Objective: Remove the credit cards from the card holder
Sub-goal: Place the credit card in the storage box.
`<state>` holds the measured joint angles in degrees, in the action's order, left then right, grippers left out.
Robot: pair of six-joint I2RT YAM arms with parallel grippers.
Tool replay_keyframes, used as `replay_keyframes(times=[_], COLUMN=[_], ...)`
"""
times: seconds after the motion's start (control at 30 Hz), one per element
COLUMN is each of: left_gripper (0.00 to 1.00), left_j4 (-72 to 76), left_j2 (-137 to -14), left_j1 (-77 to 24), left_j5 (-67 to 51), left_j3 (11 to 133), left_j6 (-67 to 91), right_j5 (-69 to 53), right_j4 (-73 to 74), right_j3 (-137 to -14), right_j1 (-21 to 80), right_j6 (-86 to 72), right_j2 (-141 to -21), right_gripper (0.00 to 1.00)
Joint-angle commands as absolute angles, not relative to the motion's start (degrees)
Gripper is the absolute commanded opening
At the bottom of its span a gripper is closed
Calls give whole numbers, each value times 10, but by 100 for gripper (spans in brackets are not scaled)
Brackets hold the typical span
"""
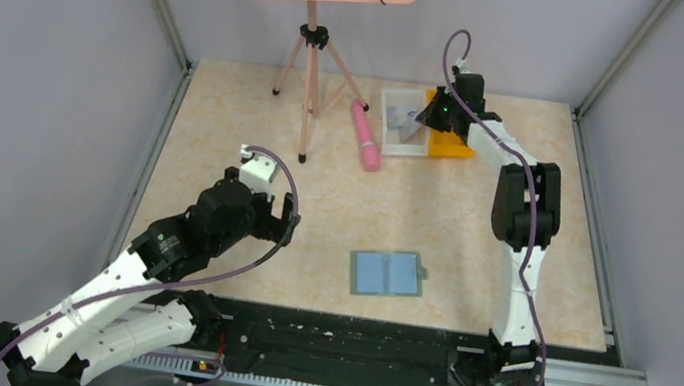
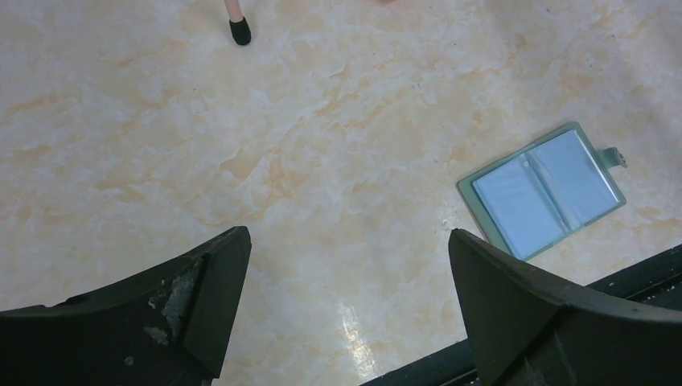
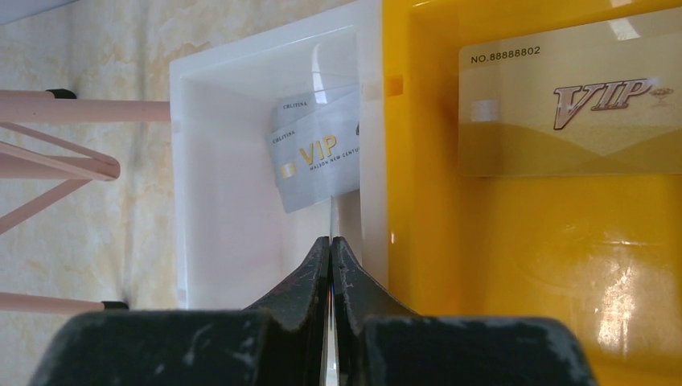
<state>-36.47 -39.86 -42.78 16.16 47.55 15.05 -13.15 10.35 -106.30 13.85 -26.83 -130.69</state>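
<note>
**Holder open, card pinched**

Grey walls (image 1: 34,59) enclose a marbled beige table (image 1: 225,136). The card holder (image 1: 388,273) lies spread, ahead-right of the wide-apart jaws of the left gripper (image 2: 347,241). The right gripper (image 3: 331,241) pinches an edge-on credit card (image 3: 331,217) above the white bin (image 3: 233,161).

Bare table (image 1: 455,219) is lying open all around the card holder (image 1: 388,274), so an end effector is getting clear passage to it from above and from every side. The left end effector (image 2: 346,237) is hanging wide open to the holder's left, with only bare table running between them. At the far side, the tripod legs (image 1: 309,98) and a pink tube (image 1: 366,136) are crowding the approach to the white bin (image 1: 388,124). The right end effector (image 3: 331,241), pinching a credit card (image 3: 331,219) edge-on, is occupying the space over the wall between that bin and the orange bin (image 1: 451,146).
</note>
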Motion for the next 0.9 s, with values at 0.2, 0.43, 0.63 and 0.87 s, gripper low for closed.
replay_keyframes(times=[0.2, 0.43, 0.63, 0.87], left_gripper=[99, 99, 99, 99], left_j4=[-342, -341, -341, -339], left_j2=[-390, -389, -388, -387], left_j1=[-428, -428, -427, -427], left_j5=[170, 173, 177, 184], left_j3=[472, 472, 472, 472], left_j6=[151, 152, 152, 151], right_j5=[-156, -153, -154, -172], right_j4=[63, 36, 31, 30], right_j3=[-1084, -1071, -1066, -1049], right_j1=[148, 147, 147, 144], right_j6=[-304, -314, -315, -313], right_j2=[-1318, -1320, -1320, -1285], right_gripper=[0, 0, 0, 0])
